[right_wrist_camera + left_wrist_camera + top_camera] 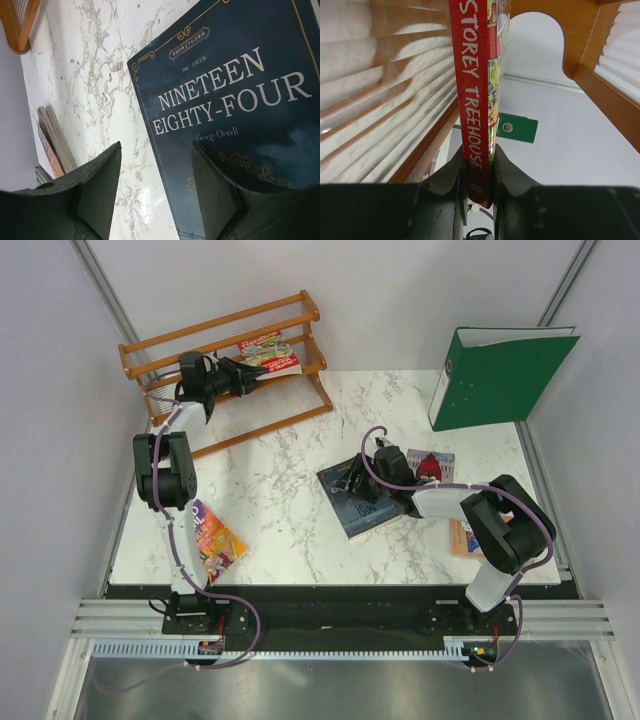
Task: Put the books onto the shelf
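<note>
Up at the shelf (220,325), left claw (252,378) pinches the red book (475,100); dropped crooked, it may flop. Wide right claw (156,150) might shove the blue book (240,100).

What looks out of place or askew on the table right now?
Nothing looks spilled or damaged. Two books lie flat and askew: the dark blue book mid-table and a colourful book near the front left edge.

Setup's a white marble-look table (290,530) boxed in by plain pale walls (400,300), grey metal posts (108,295) in the far corners, aluminium rail (560,620) along the near edge. Soft, even lighting all over.
</note>
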